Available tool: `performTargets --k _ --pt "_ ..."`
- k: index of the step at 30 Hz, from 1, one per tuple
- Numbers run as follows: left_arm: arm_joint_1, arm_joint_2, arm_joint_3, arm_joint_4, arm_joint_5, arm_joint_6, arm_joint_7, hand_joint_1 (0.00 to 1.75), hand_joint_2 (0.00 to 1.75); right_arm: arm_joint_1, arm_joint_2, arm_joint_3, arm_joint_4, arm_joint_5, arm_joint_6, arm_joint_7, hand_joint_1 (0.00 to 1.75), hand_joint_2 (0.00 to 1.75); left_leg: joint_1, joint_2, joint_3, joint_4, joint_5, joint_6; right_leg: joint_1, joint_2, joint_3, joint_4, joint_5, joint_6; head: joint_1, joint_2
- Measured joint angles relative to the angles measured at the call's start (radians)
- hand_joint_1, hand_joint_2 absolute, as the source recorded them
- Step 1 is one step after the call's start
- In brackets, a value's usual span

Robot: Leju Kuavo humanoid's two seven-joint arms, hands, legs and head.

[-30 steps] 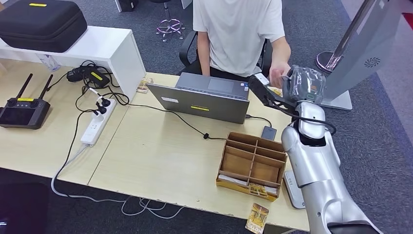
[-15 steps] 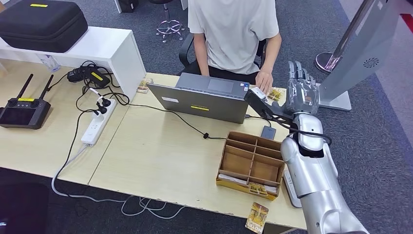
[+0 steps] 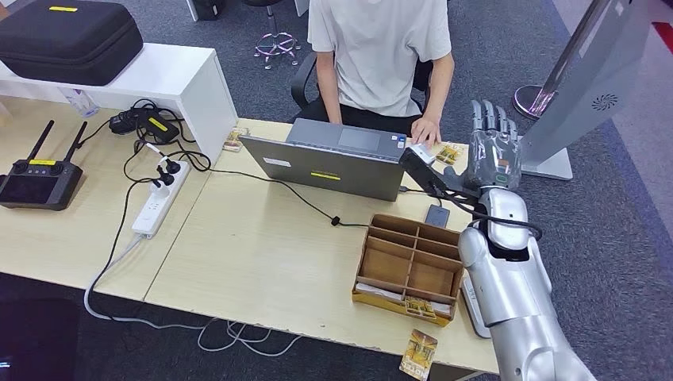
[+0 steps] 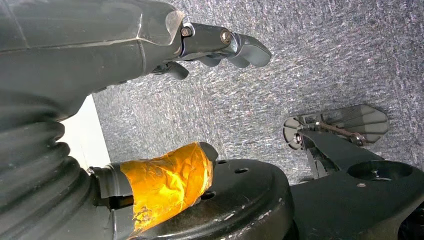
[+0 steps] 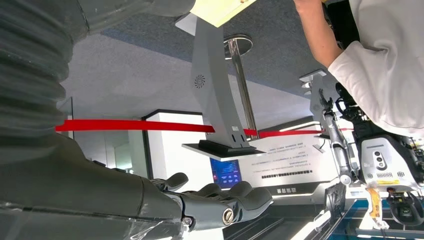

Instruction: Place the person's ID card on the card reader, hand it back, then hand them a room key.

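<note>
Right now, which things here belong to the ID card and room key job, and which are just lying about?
Job: right hand, person's hand, cards beside it, card box, dark pad (maybe the reader).
Lying about: laptop, power strip, controller, black case.

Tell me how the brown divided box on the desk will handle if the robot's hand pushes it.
The divided box looks like thin cardboard, so probably light and apt to slide on the smooth desk. Its open walls may flex. It sits near the front edge, so a push that way could drop it.
</note>
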Motion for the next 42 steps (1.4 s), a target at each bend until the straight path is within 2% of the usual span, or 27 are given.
performTargets --k 12,16,20,24,31,35,42 --pt "0.000 0.000 0.000 0.000 0.003 0.000 0.000 0.00 1.75 0.027 -0.003 0.000 -0.049 -0.012 0.005 -0.009 0.00 1.75 0.000 0.000 0.000 0.000 0.000 0.000 0.000 0.000 0.000 0.000 0.000 0.000 0.000 0.000" --pt "0.000 0.000 0.000 0.000 0.010 0.003 0.004 0.00 1.75 0.058 -0.008 0.000 -0.090 -0.063 0.014 -0.054 0.00 1.75 0.000 0.000 0.000 0.000 0.000 0.000 0.000 0.000 0.000 0.000 0.000 0.000 0.000 0.000" --pt "0.001 -0.001 0.003 0.000 0.031 0.008 0.010 0.00 1.75 0.173 -0.032 0.005 -0.235 -0.152 0.043 -0.111 0.00 1.75 0.000 -0.001 -0.001 0.000 0.000 0.000 0.000 -0.001 0.000 -0.001 0.000 0.000 0.000 0.000" --pt "0.002 -0.002 0.013 0.000 0.054 0.014 0.018 0.00 1.75 0.320 -0.084 0.021 -0.423 -0.223 0.053 -0.149 0.00 1.75 0.000 -0.001 -0.001 0.000 -0.001 0.001 0.000 -0.001 -0.001 -0.001 -0.001 0.000 0.000 0.000" --pt "0.012 -0.001 0.059 0.000 0.116 0.021 0.031 0.00 1.75 0.683 -0.249 -0.007 -0.828 -0.260 0.010 -0.210 0.00 1.75 0.000 -0.003 -0.001 0.000 -0.006 0.002 0.000 -0.003 0.002 -0.003 -0.004 0.004 0.000 0.000" --pt "0.009 0.000 0.070 0.000 0.123 0.022 0.031 0.00 1.75 0.756 -0.285 -0.029 -0.925 -0.258 0.013 -0.221 0.00 1.75 0.000 0.003 0.000 0.000 -0.007 0.002 0.000 0.003 0.000 -0.003 -0.004 0.003 0.000 0.000" --pt "0.008 -0.001 0.083 0.000 0.125 0.022 0.032 0.00 1.75 0.791 -0.302 -0.042 -0.985 -0.257 0.013 -0.221 0.00 1.75 0.000 0.003 0.000 0.000 -0.005 0.002 0.000 0.003 0.001 -0.002 -0.003 0.003 0.000 0.000"
